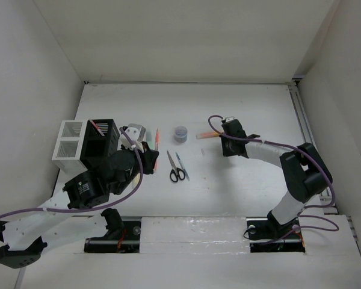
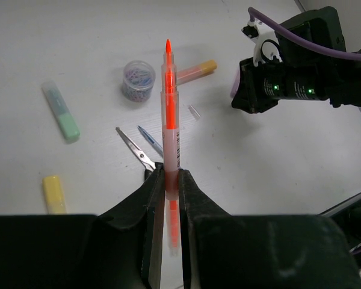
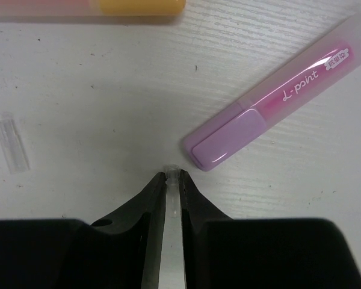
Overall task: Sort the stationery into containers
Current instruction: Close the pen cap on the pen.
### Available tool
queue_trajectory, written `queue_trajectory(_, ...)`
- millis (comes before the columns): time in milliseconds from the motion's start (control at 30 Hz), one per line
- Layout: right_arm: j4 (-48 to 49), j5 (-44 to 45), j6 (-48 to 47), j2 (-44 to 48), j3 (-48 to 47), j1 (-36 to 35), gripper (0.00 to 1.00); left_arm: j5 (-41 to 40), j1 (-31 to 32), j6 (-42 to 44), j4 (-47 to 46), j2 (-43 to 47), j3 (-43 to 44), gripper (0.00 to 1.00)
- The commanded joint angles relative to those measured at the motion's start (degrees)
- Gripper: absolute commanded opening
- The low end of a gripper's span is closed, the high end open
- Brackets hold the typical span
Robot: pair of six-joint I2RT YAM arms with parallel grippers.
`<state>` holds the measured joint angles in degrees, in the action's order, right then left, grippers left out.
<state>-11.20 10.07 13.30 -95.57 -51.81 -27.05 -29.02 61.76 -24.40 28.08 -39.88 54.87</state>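
Left gripper (image 2: 171, 180) jaws clenched on orange pen (image 2: 170, 114), upright mid-frame (scissors (image 2: 135, 150) behind it). Right gripper (image 3: 172, 177) jaws pinch a thin clear stick (image 3: 171, 241), bottom centre. Hold pen vertical, lower straight into black container (image 1: 105, 147), upper left of top view.

White table (image 1: 246, 102); plain white walls (image 1: 30, 60) on three sides.

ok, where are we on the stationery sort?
Early. Done: one red pen stands in the black organiser; the white organiser looks empty. In hand: left gripper shut on an orange pen; right gripper pinching a thin clear piece. Left on the table: scissors, blue pen, clip tub, green highlighter, yellow highlighter, orange highlighter, purple highlighter.
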Motion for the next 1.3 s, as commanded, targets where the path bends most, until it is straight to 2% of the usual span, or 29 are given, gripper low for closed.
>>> queue_trajectory(0,0.65,-0.22,-0.03,0.82,1.1,-0.37,0.19,-1.22,-0.32,0.85,-2.15,0.68,-0.29,0.0)
queue_trajectory(33,0.65,-0.22,-0.03,0.82,1.1,-0.37,0.19,-1.22,-0.32,0.85,-2.15,0.68,-0.29,0.0)
queue_trajectory(167,0.65,-1.45,-0.03,0.82,1.1,-0.37,0.0,-1.22,-0.32,0.85,-1.62,0.68,-0.29,0.0)
queue_trajectory(233,1.26,-3.11,-0.03,0.82,1.1,-0.37,0.0,-1.22,-0.32,0.85,-1.62,0.68,-0.29,0.0)
queue_trajectory(367,1.89,-5.76,0.5,6.96,1.1,-3.35,0.0,-0.6,-0.32,0.85,-1.62,0.68,-0.29,0.0)
queue_trajectory(533,4.68,-5.76,3.73,22.66,-0.75,-7.05,0.0,2.03,-0.32,1.38,-2.76,0.68,-0.29,0.0)
queue_trajectory(667,16.01,-5.76,10.49,32.19,2.85,-7.05,0.0,5.63,-0.94,1.38,-3.81,-1.86,-0.29,0.0)
queue_trajectory(700,22.56,-5.76,12.17,33.51,3.99,-7.75,0.0,6.16,-0.94,1.38,-3.82,-2.57,0.4,0.0)
queue_trajectory(767,29.36,-3.4,18.3,37.27,8.03,-8.71,0.0,7.3,-1.55,1.38,-4.43,-4.41,1.19,0.0)
queue_trajectory(800,36.53,-0.78,20.17,38.34,10.65,-10.2,0.0,9.05,-2.25,1.9,-4.43,-4.42,1.2,0.0)
queue_trajectory(900,44.22,4.6,28.15,40.63,13.4,-12.85,0.0,10.64,-2.25,2.95,-5.92,-5.56,2.34,0.0)
queue_trajectory(1067,61.34,10.57,33.55,39.23,15.34,-18.81,0.0,13.98,-2.25,5.68,-7.86,-7.49,4.62,0.0)
queue_trajectory(1167,65.51,15.14,34.95,37.91,16.04,-21.81,0.0,18.01,-2.25,7.17,-8.65,-9.16,4.63,0.0)
queue_trajectory(1267,60.96,18.31,34.95,37.91,12.36,-24.1,0.0,19.69,-2.25,7.18,-10.94,-8.56,2.53,0.0)
